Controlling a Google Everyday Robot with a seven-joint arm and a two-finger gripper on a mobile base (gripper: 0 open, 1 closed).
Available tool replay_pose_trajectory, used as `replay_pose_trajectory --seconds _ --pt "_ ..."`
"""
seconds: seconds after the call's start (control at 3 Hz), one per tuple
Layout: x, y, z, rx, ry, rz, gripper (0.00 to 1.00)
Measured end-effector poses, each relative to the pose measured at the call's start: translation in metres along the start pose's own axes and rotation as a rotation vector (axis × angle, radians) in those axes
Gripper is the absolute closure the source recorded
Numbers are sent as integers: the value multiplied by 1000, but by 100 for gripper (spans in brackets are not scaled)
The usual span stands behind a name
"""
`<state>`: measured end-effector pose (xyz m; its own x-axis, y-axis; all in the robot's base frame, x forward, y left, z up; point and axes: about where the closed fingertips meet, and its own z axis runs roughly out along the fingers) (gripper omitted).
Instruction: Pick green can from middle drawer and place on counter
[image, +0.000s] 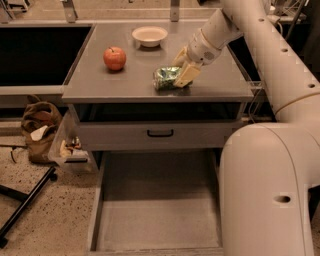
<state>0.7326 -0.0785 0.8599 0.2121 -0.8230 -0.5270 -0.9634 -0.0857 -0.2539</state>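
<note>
Camera view. Green can (164, 77) lies on its side on the counter (100, 86), near the front edge and right of centre. It is well apart from the red apple (114, 58) and the white bowl (149, 35). Gripper (180, 72) comes in from the far right, its tan fingers opening at the can's right end.

Handling, judged:
- Can looks light, thin-walled and already dented, so it would crush under a hard squeeze.
- Skin is shiny, likely slippery.
- Best hold is across the body, gently.
- On its side it may roll once let go.

Counter is flat, hard and smooth, with free room left of the can. Middle drawer (155, 220) stands pulled out below the closed drawer face (125, 135).
</note>
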Motion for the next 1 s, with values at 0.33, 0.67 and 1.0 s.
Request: replay_pose_trajectory --seconds 0.33,0.67,1.0 --pt "0 0 0 0 0 0 12" --pt "0 0 0 0 0 0 0" --pt "0 0 0 0 0 0 0"
